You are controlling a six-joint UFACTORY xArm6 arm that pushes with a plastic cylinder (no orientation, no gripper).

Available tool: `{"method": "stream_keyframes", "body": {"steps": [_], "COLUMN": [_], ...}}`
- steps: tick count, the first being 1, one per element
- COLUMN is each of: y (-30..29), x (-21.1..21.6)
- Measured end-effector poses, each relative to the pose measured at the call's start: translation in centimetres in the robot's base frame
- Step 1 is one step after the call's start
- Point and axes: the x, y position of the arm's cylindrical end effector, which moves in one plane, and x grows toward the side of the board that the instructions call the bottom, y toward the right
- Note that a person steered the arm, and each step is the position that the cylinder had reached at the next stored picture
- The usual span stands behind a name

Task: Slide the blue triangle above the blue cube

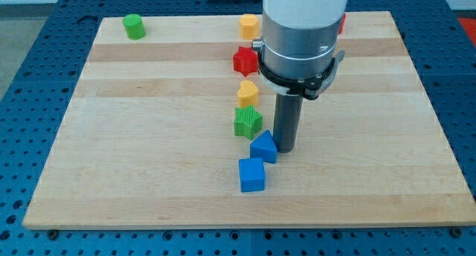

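Camera view had much of its upper middle taken up by the arm's pale cylindrical body, which ran off the view's top, so only the part just above its dark collar could be seen. That body hid most of a red block [341, 21] at the far edge of the wooden board [149, 137]; only a sliver showed to the view's right of the arm, and its shape could not be made out. It also cut off the right side of the yellow block [248, 24] near the view's top and lay just beside the red star [244, 60].

From the collar the straight dark rod dropped upright to the board, carrying nothing, and my tip [285, 148] rested on the wood. The blue triangle [264, 146] sat immediately to the view's left of my tip, apparently touching the rod's lower end. The blue cube [252, 174] lay below and to the left of my tip, just beneath the triangle, their corners close or touching; which could not be told. The green star [248, 123] stood up and to the left of my tip, near the triangle, with a yellow heart-like block [248, 91] just above it. A green cylinder [134, 25] sat well apart, far to the upper left of my tip.
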Motion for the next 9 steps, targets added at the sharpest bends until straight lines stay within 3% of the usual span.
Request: {"method": "stream_keyframes", "body": {"steps": [2,9], "y": [-1.3,-2.4], "x": [3.2,1.3]}}
